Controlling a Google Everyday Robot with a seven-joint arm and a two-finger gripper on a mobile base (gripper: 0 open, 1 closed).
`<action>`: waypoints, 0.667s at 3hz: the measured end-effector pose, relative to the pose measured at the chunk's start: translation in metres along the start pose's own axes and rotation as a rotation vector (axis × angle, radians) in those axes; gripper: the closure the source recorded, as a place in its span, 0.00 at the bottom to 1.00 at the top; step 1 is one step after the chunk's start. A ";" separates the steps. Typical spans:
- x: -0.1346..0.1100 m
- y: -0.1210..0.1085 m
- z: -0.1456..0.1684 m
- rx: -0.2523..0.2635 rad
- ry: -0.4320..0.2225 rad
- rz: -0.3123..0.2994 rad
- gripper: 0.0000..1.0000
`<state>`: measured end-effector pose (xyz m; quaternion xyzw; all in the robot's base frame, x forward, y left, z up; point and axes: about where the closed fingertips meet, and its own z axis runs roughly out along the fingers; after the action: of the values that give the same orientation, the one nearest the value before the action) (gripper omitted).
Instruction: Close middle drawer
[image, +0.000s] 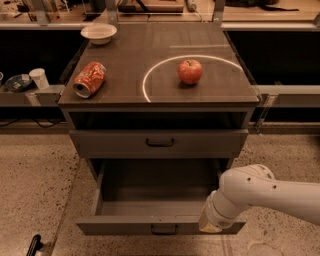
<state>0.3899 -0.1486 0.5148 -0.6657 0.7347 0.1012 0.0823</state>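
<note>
The middle drawer (125, 225) is a wide grey box pulled far out of the cabinet. Its inside is empty, and its small dark loop handle (164, 229) sits at the front centre. The uppermost grey drawer (210, 143) above it is pushed in. The lowest drawer is hidden under the open one. My gripper (209, 224), on the white arm coming from the right, is against the right end of the open drawer's front panel.
On the cabinet top (130, 60) are a red apple (190, 71) inside a white ring, a crushed red can (90, 79) on its side and a white bowl (99, 33). A white cup (38, 78) and a dark dish (17, 82) sit on a left ledge. Speckled floor surrounds the cabinet.
</note>
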 end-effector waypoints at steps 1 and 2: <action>-0.002 0.001 0.028 -0.005 0.006 0.005 0.93; -0.001 0.003 0.057 -0.020 0.015 0.020 0.97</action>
<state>0.3867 -0.1326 0.4604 -0.6598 0.7409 0.1045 0.0692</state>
